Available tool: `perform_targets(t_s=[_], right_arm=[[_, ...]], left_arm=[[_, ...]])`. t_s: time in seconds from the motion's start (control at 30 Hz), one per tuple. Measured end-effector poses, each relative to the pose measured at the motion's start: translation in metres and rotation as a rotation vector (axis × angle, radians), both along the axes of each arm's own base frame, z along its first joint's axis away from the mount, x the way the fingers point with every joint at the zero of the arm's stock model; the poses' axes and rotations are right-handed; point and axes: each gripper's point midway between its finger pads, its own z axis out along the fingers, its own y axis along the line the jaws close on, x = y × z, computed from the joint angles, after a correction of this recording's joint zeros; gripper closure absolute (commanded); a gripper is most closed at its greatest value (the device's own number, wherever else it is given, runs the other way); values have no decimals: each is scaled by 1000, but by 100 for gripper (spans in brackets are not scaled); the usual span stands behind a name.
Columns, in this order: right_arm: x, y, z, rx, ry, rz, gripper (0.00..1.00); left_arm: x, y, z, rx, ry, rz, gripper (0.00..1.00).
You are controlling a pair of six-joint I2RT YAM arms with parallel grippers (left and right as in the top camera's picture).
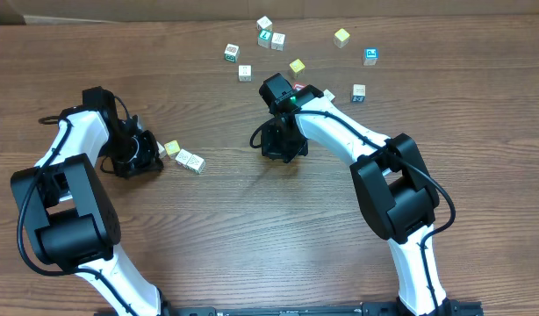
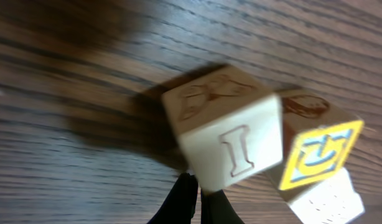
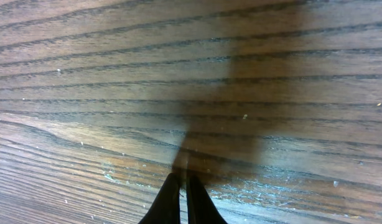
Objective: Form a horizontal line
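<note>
Four small wooden cubes lie in a short slanted row on the table: a yellow-faced cube (image 1: pixel 172 148) and three pale cubes. My left gripper (image 1: pixel 157 154) is just left of them, shut and empty. In the left wrist view its shut fingertips (image 2: pixel 197 186) touch the near bottom edge of the pale cube with an "I" (image 2: pixel 225 134). The yellow-faced cube (image 2: pixel 318 152) and a third pale cube (image 2: pixel 328 199) sit right of it. My right gripper (image 1: pixel 283 145) is shut and empty over bare wood (image 3: pixel 183 183).
Several loose cubes lie scattered at the back: green-marked ones (image 1: pixel 232 53) (image 1: pixel 265 37), yellow ones (image 1: pixel 297 67) (image 1: pixel 341 37), blue-marked ones (image 1: pixel 370 56) (image 1: pixel 359 92) and a pale one (image 1: pixel 245 73). A red-marked cube (image 1: pixel 298 88) sits against the right arm.
</note>
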Motion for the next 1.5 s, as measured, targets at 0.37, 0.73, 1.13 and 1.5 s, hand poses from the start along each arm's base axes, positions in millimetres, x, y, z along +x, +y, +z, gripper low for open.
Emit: perform_targets(t_s=[0.37,0.73,1.13,1.5], right_arm=[[0,0,0,-1,0,0,96],[0,0,0,-1,-1,0,96],[2,0,0,-1,-10,2,96],[0,-1,0,-7,-3,2,96]], left_arm=[[20,15,-2,79,-80,1,96],[35,19,0,94,-141,3,96],[49,1,4,44,-201,-26,96],[0,23,1,178,21,-23,96]])
